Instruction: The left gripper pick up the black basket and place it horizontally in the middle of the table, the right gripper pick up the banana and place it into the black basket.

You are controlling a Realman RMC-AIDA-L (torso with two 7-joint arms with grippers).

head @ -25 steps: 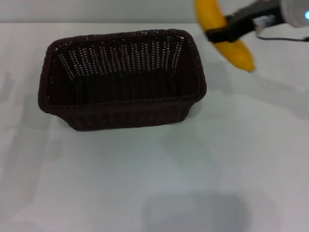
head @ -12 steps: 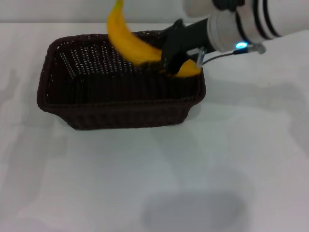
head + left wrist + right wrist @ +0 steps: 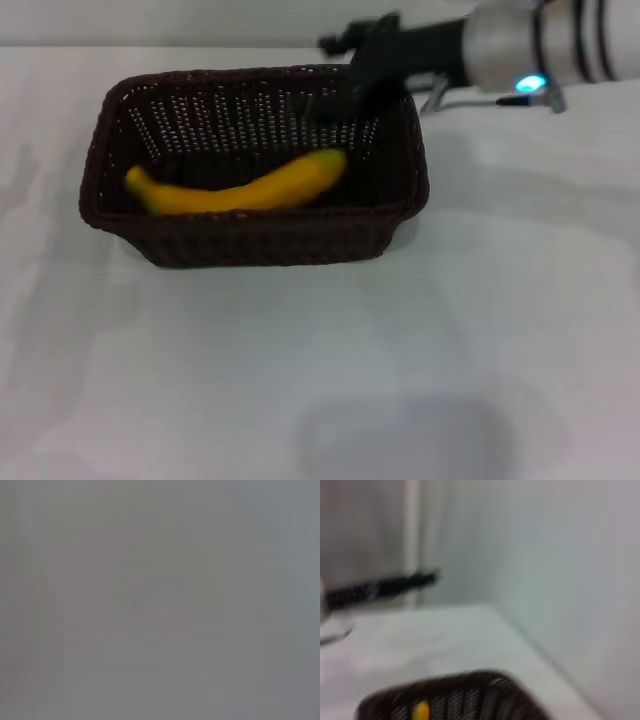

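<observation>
The banana (image 3: 240,187) lies flat inside the black basket (image 3: 255,242), running left to right along its floor. The right gripper (image 3: 358,62) hangs above the basket's far right corner, clear of the fruit, gripping nothing; how wide its jaws stand I cannot tell. The basket sits on the table (image 3: 320,360).

I see the banana (image 3: 238,187) lying lengthwise inside the black basket (image 3: 260,240) on the table (image 3: 420,350), with the right gripper (image 3: 362,62) above the basket's far right corner.
</observation>
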